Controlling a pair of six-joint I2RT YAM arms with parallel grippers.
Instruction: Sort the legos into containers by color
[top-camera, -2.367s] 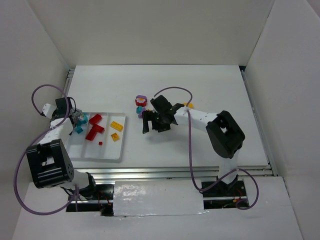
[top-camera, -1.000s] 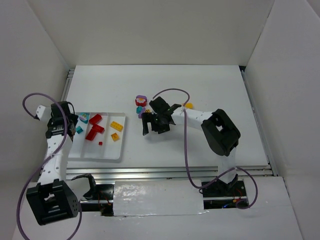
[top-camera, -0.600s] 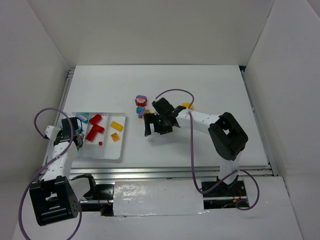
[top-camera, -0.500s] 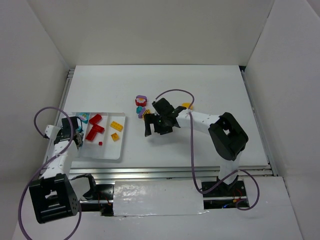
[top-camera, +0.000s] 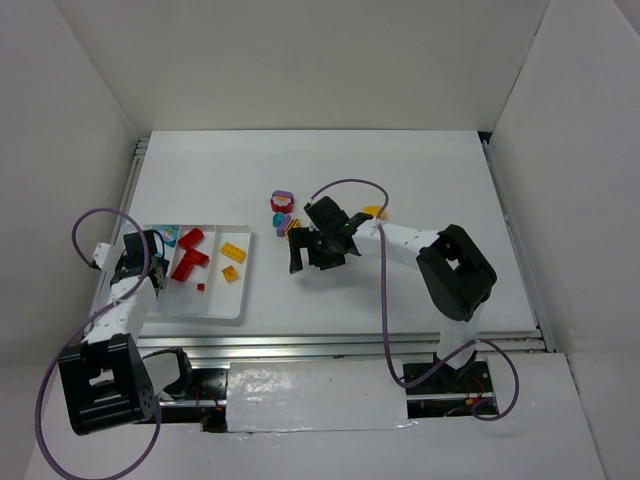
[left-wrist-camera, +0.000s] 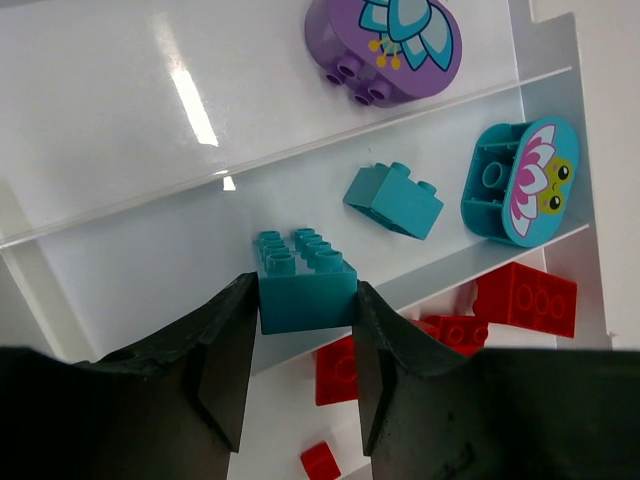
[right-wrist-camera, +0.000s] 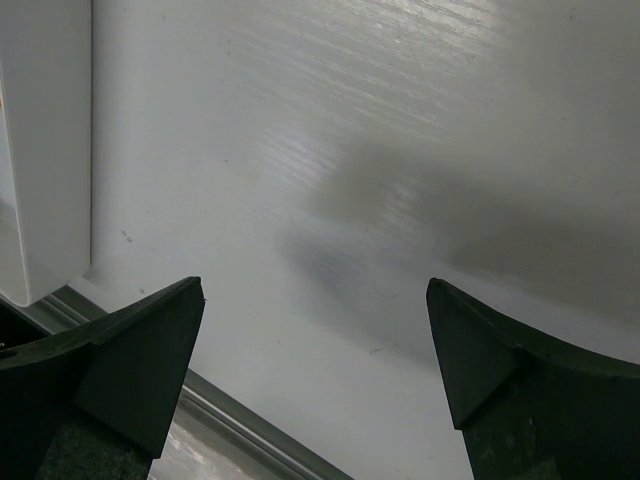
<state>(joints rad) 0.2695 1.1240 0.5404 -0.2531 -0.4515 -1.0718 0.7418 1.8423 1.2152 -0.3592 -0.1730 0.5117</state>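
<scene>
- The left pincer (left-wrist-camera: 300, 305) pinched a glossy teal studded brick (left-wrist-camera: 303, 272) between matte black fingers, over a channel of the smooth white plastic tray (left-wrist-camera: 120, 215).
- Ahead of that pincer, in the same channel, lay a smaller teal brick (left-wrist-camera: 394, 199) and a rounded teal flower piece (left-wrist-camera: 520, 182).
- A purple rounded piece (left-wrist-camera: 383, 45) lay one channel beyond, and red bricks (left-wrist-camera: 525, 298) one channel nearer.
- Since 2.4 s earlier, the left pincer had drawn toward the tray's near end; the right had hardly shifted.
- The right pincer (right-wrist-camera: 315, 340) stood spread wide over the bare, faintly streaked table (right-wrist-camera: 400, 150), with loose bricks (top-camera: 282, 205) near it.
</scene>
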